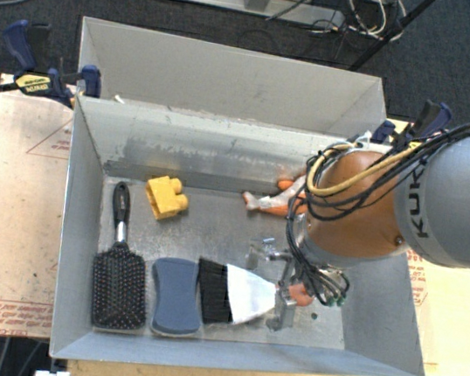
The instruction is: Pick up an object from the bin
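Observation:
My gripper (275, 282) hangs low at the bin's front right, under the orange cover. Its two metal fingertips (284, 311) stand apart, so it is open. The white handle end of a black-bristled brush (234, 295) reaches in between or just beside them; I cannot tell whether they touch it. Nothing is lifted. A small pink and orange doll figure (267, 200) lies by the back wall, partly hidden behind the arm.
Left of the brush lie a blue oval pad (175, 295) and a black hairbrush (118, 281) along the front wall. A yellow block (166, 197) sits at the back left. The arm covers the bin's right side.

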`<action>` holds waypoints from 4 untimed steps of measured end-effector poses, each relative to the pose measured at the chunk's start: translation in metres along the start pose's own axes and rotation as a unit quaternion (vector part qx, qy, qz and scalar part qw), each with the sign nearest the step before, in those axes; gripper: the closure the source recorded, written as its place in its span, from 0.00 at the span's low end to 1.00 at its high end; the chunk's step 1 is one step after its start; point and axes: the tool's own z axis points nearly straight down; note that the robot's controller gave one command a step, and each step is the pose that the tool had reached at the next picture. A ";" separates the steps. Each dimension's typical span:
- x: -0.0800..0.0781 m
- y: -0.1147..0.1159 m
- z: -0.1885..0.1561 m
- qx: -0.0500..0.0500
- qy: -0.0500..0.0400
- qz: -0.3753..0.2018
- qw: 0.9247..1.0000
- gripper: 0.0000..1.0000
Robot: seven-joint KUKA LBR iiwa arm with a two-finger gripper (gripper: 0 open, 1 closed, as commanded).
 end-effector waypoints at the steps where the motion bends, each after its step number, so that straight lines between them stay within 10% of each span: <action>1: -0.022 -0.008 0.025 0.001 -0.003 -0.095 0.995 1.00; 4: -0.035 -0.031 0.031 0.001 -0.004 -0.126 0.992 1.00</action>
